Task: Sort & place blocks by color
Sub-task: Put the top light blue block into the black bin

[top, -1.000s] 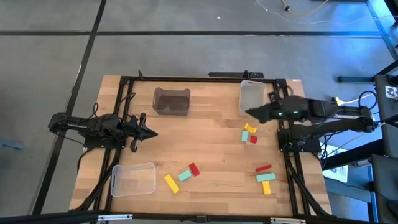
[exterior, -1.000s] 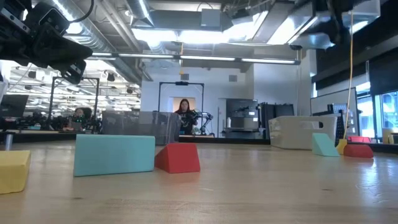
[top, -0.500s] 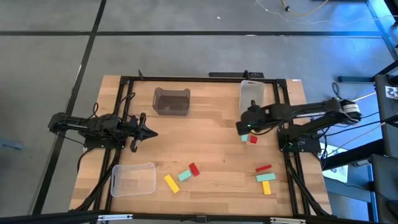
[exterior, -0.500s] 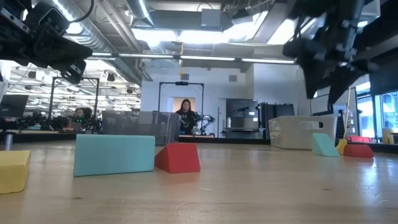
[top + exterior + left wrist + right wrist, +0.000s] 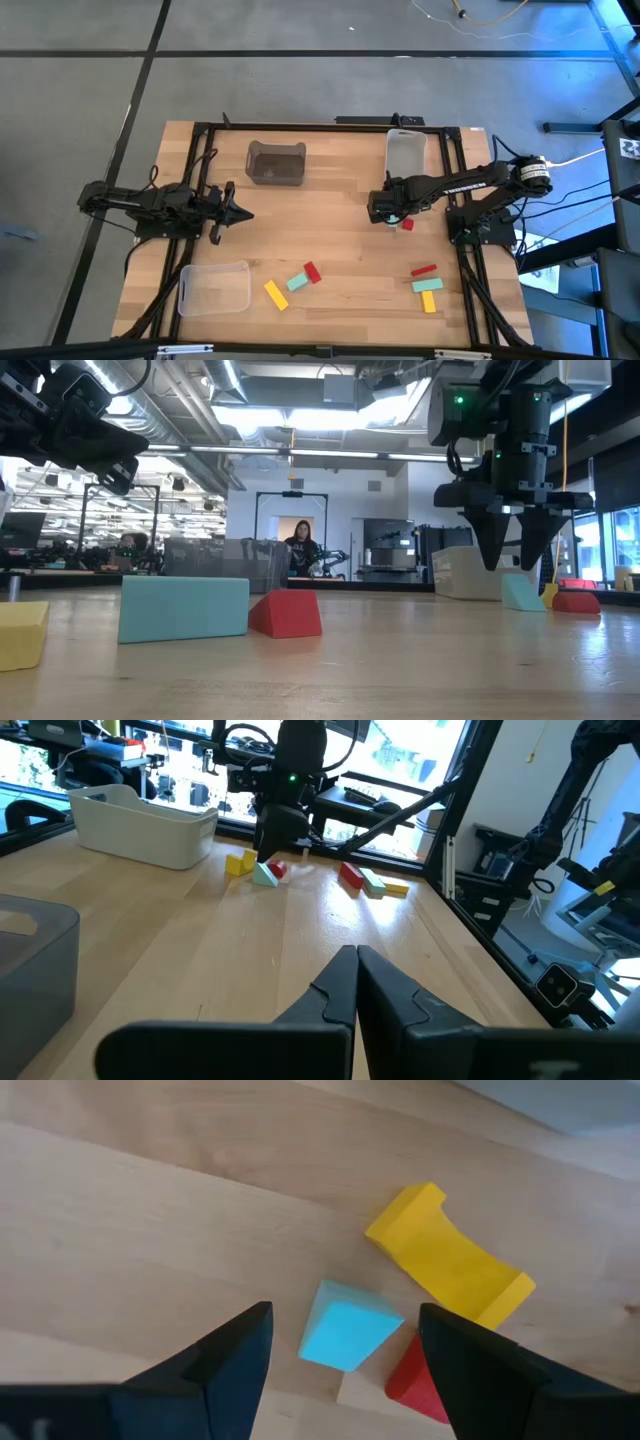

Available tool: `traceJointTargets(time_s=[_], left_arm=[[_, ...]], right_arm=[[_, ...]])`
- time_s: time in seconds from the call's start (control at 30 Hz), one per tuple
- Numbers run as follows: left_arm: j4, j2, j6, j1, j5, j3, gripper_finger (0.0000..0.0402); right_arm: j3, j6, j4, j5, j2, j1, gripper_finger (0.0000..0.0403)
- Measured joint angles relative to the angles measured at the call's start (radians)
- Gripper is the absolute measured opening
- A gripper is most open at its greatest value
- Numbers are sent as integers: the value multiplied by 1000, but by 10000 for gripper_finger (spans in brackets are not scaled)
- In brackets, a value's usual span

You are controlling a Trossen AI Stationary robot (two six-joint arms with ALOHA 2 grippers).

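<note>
Three blocks lie in a cluster near the table's right side: a mint block (image 5: pixel 347 1325), a yellow one (image 5: pixel 450 1260) and a red one (image 5: pixel 415 1375). My right gripper (image 5: pixel 345 1310) hangs over them, open and pointing down, with a finger on either side of the mint block (image 5: pixel 520 592) and clear of it. It shows in the high view (image 5: pixel 385 208) and the low view (image 5: pixel 510 560). My left gripper (image 5: pixel 238 212) waits shut at the table's left (image 5: pixel 355 960). Two more clusters lie flat near the near edge: yellow (image 5: pixel 275 294), mint (image 5: pixel 297 282), red (image 5: pixel 312 272), and red (image 5: pixel 424 270), mint (image 5: pixel 427 285), yellow (image 5: pixel 430 301).
A dark bin (image 5: pixel 275 162) stands at the far edge. A white bin (image 5: pixel 405 156) stands far right, just behind my right arm. A clear bin (image 5: pixel 214 288) sits near left. Bare wood lies in the table's middle. People and equipment show in the room beyond.
My right gripper has barely moved sideways. It has tipped from level to pointing down and has come down over the yellow, mint and red cluster. The blocks have stayed in place.
</note>
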Motion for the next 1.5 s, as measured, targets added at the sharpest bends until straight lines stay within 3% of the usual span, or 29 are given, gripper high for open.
traceJointTargets(time_s=[0.33, 0.53, 0.9, 1.07, 1.27, 1.5], left_arm=[[0, 0, 0, 0, 0, 0, 0], [0, 0, 0, 0, 0, 0, 0], [0, 0, 0, 0, 0, 0, 0], [0, 0, 0, 0, 0, 0, 0], [0, 0, 0, 0, 0, 0, 0], [0, 0, 0, 0, 0, 0, 0]], right_arm=[[-16, 59, 16, 25, 1, 1, 253], [-99, 92, 110, -37, 1, 6, 253], [-117, 115, 188, -29, 1, 13, 250], [-117, 114, 185, -4, 1, 13, 219], [-116, 63, 183, -12, -1, 13, 130], [-117, -106, 180, -92, -80, 13, 128]])
